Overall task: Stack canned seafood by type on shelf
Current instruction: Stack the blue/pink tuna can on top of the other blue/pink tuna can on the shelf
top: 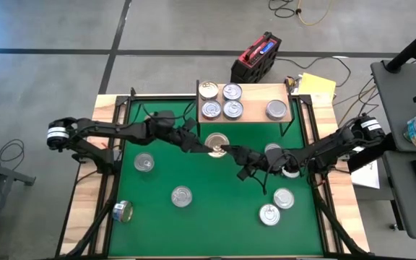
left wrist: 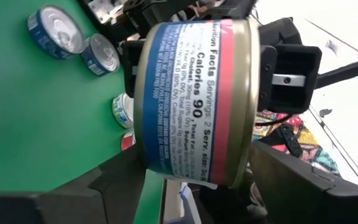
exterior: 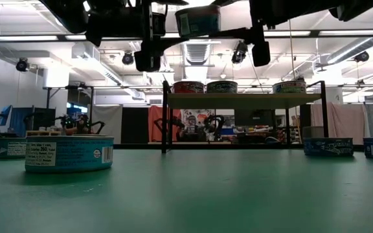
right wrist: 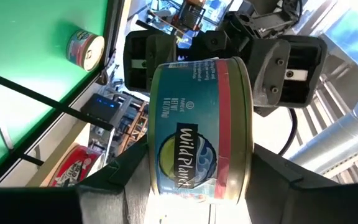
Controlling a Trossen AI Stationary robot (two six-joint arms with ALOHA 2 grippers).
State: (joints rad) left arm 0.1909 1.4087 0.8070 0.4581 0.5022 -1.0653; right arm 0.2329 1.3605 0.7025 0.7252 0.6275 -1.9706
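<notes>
Here we see a gold-topped can point(top: 217, 144) held in mid-air between both pincers, just in front of the shelf point(top: 255, 116), above the green mat point(top: 208, 224). The right pincer point(top: 226, 150) grips it by the sides; the left pincer point(top: 209, 149) stands around it too, but we cannot tell whether its fingers press or have let go. The shelf carries five cans: four silver-topped ones point(top: 221, 100) grouped at one end, one point(top: 276, 110) alone near the other. Loose cans point(top: 181, 196) lie on the mat.
</notes>
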